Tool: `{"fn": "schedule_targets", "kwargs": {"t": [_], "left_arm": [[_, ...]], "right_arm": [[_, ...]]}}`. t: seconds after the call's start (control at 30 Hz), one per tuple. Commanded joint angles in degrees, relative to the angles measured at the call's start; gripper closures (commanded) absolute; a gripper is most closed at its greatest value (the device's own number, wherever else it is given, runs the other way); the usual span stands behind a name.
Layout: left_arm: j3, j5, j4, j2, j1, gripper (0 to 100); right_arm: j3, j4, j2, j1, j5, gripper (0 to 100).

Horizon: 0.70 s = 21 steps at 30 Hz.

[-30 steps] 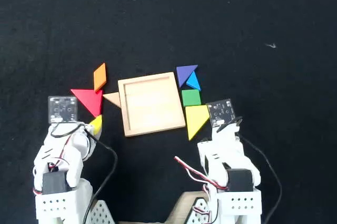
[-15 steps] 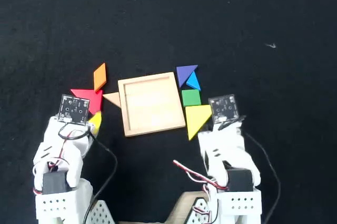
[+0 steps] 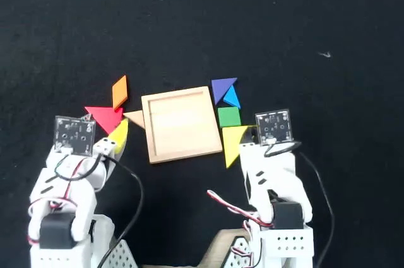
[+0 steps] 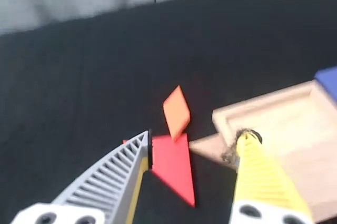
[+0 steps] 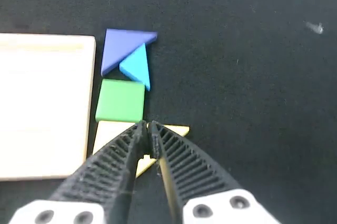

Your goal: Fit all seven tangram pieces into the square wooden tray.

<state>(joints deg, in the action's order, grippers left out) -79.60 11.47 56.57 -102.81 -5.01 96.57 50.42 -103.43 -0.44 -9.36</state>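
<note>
The square wooden tray (image 3: 182, 123) sits mid-table with the pieces lying round it. The orange parallelogram (image 3: 120, 91), red triangle (image 3: 107, 116) and tan triangle (image 3: 134, 118) are on the left arm's side, and the purple triangle (image 3: 221, 86), blue triangle (image 3: 232, 98), green square (image 3: 229, 116) and yellow triangle (image 3: 231, 142) are on the right's. The left gripper (image 4: 195, 140) is spread wide astride the red triangle — the right gripper (image 5: 147, 125) has its tips pinched together just over the yellow triangle.

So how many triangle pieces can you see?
5. Left of the square wooden tray: a red triangle and a small tan triangle. Right: a dark blue triangle, a light blue triangle, and a yellow triangle partly under the right gripper.
</note>
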Motion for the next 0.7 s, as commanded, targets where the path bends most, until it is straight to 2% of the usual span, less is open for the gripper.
{"fn": "schedule_targets", "kwargs": {"t": [0.0,0.1,0.23,0.33,0.5,0.67], "left_arm": [[10.59,-0.26,0.35,1.49,2.59,74],[13.76,-0.35,0.00,7.82,4.26,74],[16.31,-1.14,-4.84,21.71,5.93,74],[17.54,-5.45,-9.14,34.29,6.11,74],[18.33,-10.55,-13.01,50.20,4.35,74],[19.91,-10.73,-14.07,56.70,-0.75,74]], "right_arm": [[0.04,1.85,-2.95,0.18,-0.26,98.6],[0.04,1.85,-2.95,0.00,-0.26,98.6],[0.04,1.93,-2.95,0.00,-0.26,98.6],[0.04,1.93,-2.95,0.00,-0.26,98.6],[0.04,4.40,-2.95,0.26,-0.26,98.6],[0.04,4.75,-3.03,0.35,-0.26,98.6]]}}
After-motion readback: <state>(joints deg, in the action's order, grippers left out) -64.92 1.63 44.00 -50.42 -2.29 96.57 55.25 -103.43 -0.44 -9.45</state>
